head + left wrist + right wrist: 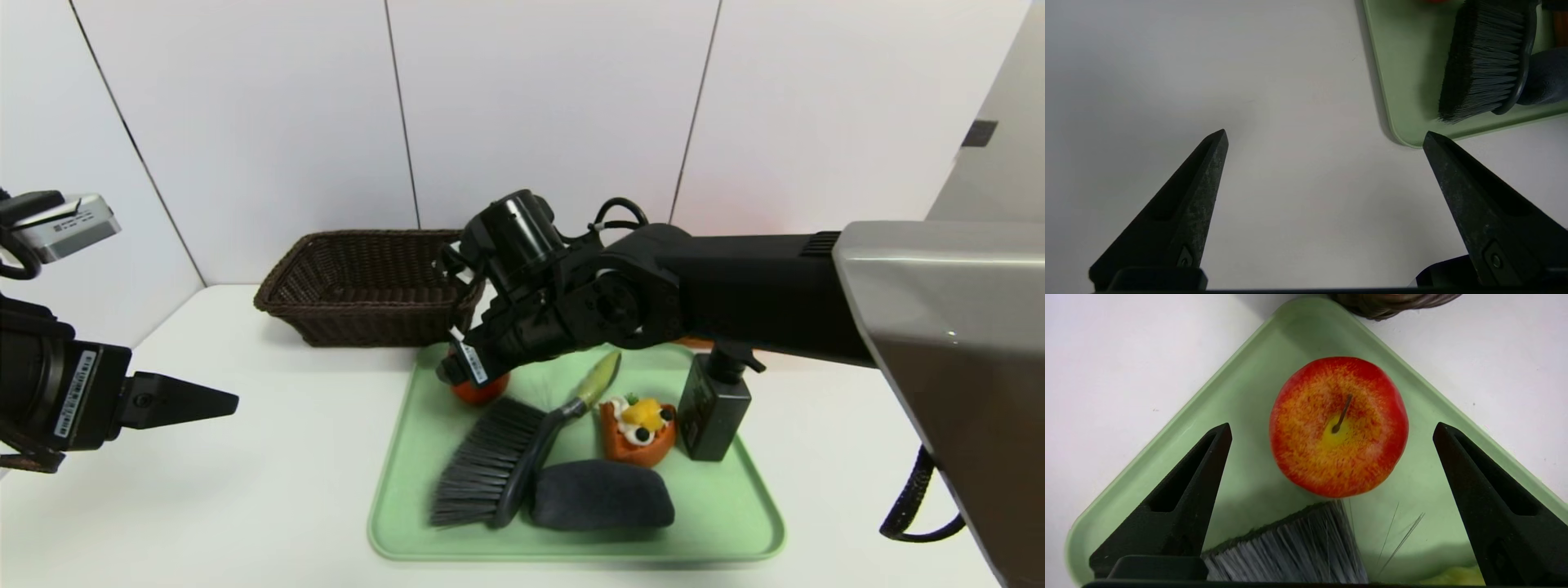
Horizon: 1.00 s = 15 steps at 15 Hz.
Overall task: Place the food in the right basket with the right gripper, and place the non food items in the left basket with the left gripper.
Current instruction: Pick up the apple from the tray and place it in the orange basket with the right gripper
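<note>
Red-yellow apple (1338, 426) sits in tray (1147, 457) corner, right gripper (1331, 428) spread wide above it. Brush (1290, 547) bristles lie close, probably get snagged on closing. Left gripper (1325, 136) parked, spread wide.

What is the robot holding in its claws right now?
Nothing. The right gripper is open above the apple, not touching it. The left gripper is open over the bare table.

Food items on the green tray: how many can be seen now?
2. The apple sits in the tray's far left corner, under the open right gripper. The tart slice lies between the brush and the pump bottle. The arm may hide others.
</note>
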{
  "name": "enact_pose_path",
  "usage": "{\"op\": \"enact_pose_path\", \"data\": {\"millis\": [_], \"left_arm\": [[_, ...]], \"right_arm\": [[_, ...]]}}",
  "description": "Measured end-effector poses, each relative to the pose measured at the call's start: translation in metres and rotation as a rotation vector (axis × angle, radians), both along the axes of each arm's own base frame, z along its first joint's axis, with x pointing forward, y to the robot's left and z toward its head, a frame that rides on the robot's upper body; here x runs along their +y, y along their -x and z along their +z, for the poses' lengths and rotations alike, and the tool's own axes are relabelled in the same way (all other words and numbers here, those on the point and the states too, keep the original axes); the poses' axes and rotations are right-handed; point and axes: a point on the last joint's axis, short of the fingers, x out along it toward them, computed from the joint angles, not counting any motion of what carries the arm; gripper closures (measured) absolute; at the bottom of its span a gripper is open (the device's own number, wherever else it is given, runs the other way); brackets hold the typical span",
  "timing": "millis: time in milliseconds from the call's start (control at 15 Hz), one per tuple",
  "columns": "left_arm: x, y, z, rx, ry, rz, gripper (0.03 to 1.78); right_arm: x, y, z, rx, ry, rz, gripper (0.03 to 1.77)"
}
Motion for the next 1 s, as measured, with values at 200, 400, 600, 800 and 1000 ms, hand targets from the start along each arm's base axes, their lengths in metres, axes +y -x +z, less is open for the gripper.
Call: {"op": "enact_pose_path", "data": {"millis": [200,400,600,800,1000], "left_arm": [[0.000,0.000,0.000,-0.001,-0.002,-0.001,0.12],[0.000,0.001,0.000,-0.002,-0.001,-0.002,0.12],[0.000,0.001,0.000,-0.003,-0.001,-0.001,0.12],[0.000,0.001,0.000,-0.003,-0.001,-0.001,0.12],[0.000,0.002,0.001,-0.008,-0.001,-0.003,0.12]], "right_arm": [[0.003,-0.003,-0.009,-0.001,0.017,-0.006,0.10],[0.006,-0.005,-0.016,0.004,0.023,-0.005,0.10],[0.006,-0.006,-0.020,0.012,0.032,-0.007,0.32],[0.008,-0.007,-0.024,0.017,0.037,-0.007,0.61],[0.008,-0.007,-0.023,0.018,0.033,-0.005,0.64]]}}
